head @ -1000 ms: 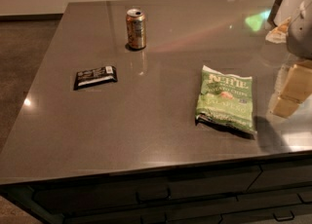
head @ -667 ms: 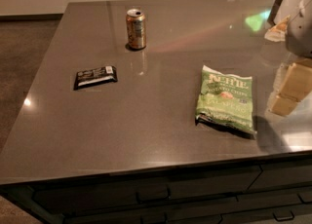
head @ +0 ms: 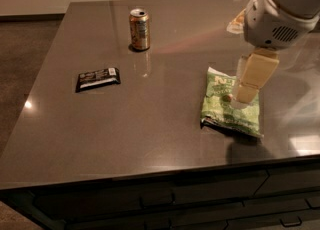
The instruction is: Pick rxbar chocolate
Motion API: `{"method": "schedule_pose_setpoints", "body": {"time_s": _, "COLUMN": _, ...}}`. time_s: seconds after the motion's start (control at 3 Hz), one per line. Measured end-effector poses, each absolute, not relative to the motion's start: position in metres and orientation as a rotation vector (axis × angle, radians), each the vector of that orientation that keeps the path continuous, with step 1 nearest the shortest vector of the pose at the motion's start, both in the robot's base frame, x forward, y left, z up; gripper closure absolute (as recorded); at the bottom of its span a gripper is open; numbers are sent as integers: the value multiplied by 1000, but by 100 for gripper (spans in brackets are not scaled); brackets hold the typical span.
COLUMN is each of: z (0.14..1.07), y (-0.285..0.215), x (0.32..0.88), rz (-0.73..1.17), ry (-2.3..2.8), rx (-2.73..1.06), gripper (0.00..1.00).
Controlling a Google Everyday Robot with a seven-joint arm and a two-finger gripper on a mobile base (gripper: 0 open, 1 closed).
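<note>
The rxbar chocolate [head: 98, 78] is a small flat black bar with white lettering. It lies on the dark table [head: 125, 139] at the left, a little in front of the can. My gripper [head: 243, 95] hangs from the white arm at the upper right. It points down over the green chip bag, far to the right of the bar. Nothing shows in the gripper.
A bronze drink can [head: 139, 29] stands upright at the back, right of the bar. A green chip bag [head: 229, 113] lies flat at the right, partly behind my gripper. The table's front edge has dark drawers [head: 200, 199] below it. The floor lies to the left.
My arm has moved left from the table's right edge, and the gripper is over the chip bag. The bar, the can and the bag have not moved.
</note>
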State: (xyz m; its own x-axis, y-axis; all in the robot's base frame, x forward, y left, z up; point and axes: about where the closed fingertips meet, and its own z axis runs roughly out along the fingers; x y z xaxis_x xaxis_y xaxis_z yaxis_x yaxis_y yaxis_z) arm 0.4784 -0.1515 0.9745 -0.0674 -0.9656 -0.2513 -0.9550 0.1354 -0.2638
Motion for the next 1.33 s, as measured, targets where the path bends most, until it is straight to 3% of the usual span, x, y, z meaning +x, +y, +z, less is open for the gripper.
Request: {"method": "schedule_pose_setpoints", "body": {"time_s": 1.33, "z": 934, "y": -23, "x": 559, "rz": 43, "ry": 1822, "rx": -2143, "gripper": 0}}
